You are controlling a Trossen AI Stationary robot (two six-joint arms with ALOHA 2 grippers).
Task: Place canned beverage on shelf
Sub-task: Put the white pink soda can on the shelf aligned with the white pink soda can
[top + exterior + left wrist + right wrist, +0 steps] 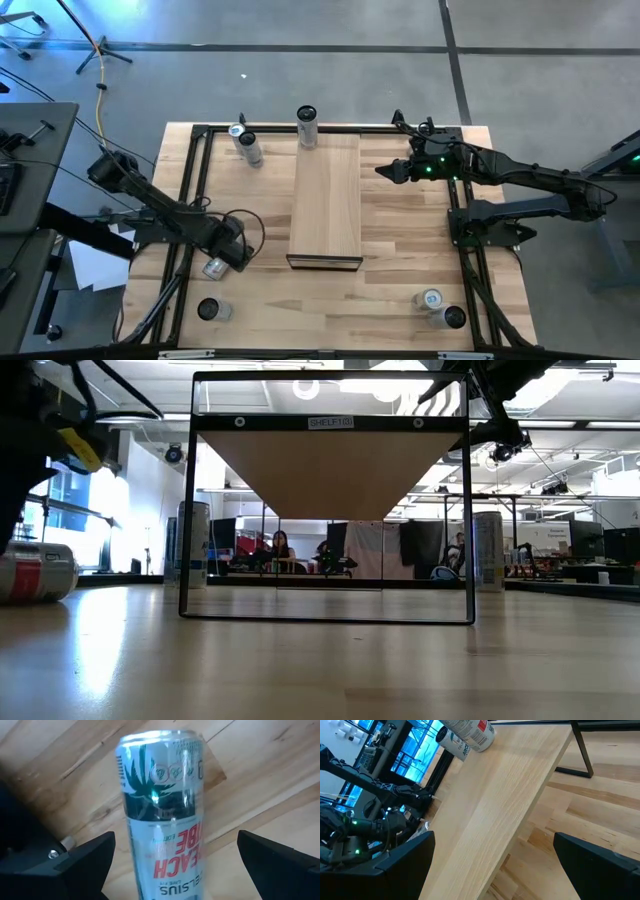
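The left hand [218, 262] gapes wide around a lying can [162, 815] left of the shelf [326, 200], not gripping it. The right hand [385, 171] hovers wide open and empty right of the shelf.

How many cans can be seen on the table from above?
7: two at the far left, one on the shelf's far end, one lying under the left pincer, one near left, two near right. Others could be hidden.

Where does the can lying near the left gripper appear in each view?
High view: lying can, lower left, beside the shelf.
Low view: far left edge, left of the shelf.
Left wrist view: centre, between open fingers.
Right wrist view: not seen.
Shared landmark: the shelf.
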